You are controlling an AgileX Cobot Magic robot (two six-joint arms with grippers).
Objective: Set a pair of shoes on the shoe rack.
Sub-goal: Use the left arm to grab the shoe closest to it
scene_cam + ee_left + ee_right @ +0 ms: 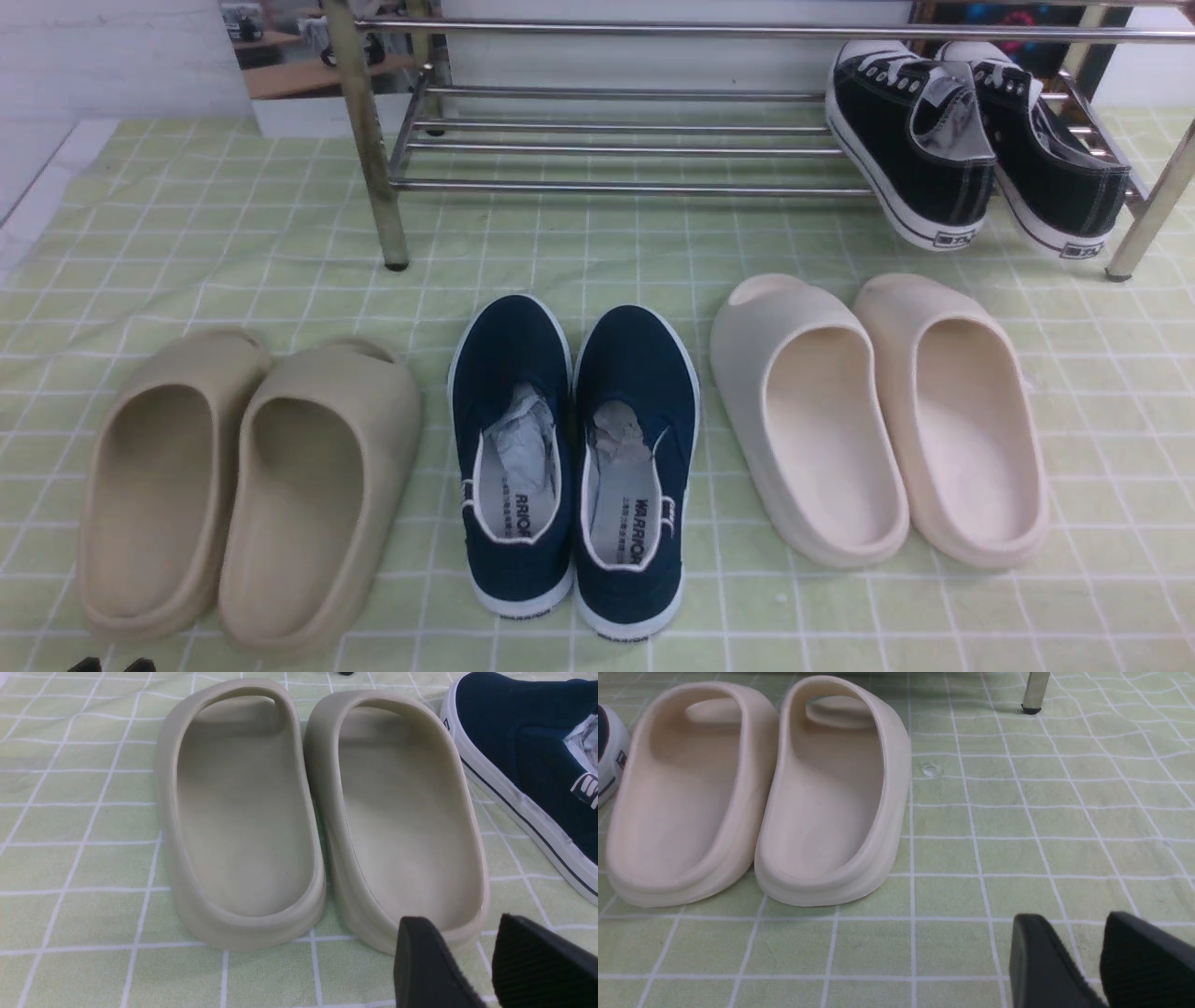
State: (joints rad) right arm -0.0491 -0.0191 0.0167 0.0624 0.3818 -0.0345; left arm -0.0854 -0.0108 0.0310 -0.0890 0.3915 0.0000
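Observation:
The pair of shoes stands side by side on the cloth in the middle of the front view, heels toward me: a navy slip-on on the left (pixel 512 373) and its mate (pixel 639 373), both stuffed with paper. The shoe rack (pixel 616 147) of steel bars stands behind them. My left gripper (pixel 460 926) is open and empty, low behind the heel of a beige slide, with one navy shoe (pixel 514 732) off to its side. Only its fingertips (pixel 86 665) show at the front view's bottom edge. My right gripper (pixel 1069 924) is open over bare cloth, holding nothing.
A beige pair of slides (pixel 243 485) lies left of the navy shoes and a cream pair (pixel 878 411) lies right. Black lace-up sneakers (pixel 971 149) lean on the rack's right end. The rack's brass legs (pixel 378 159) stand on the green checked cloth (pixel 233 233).

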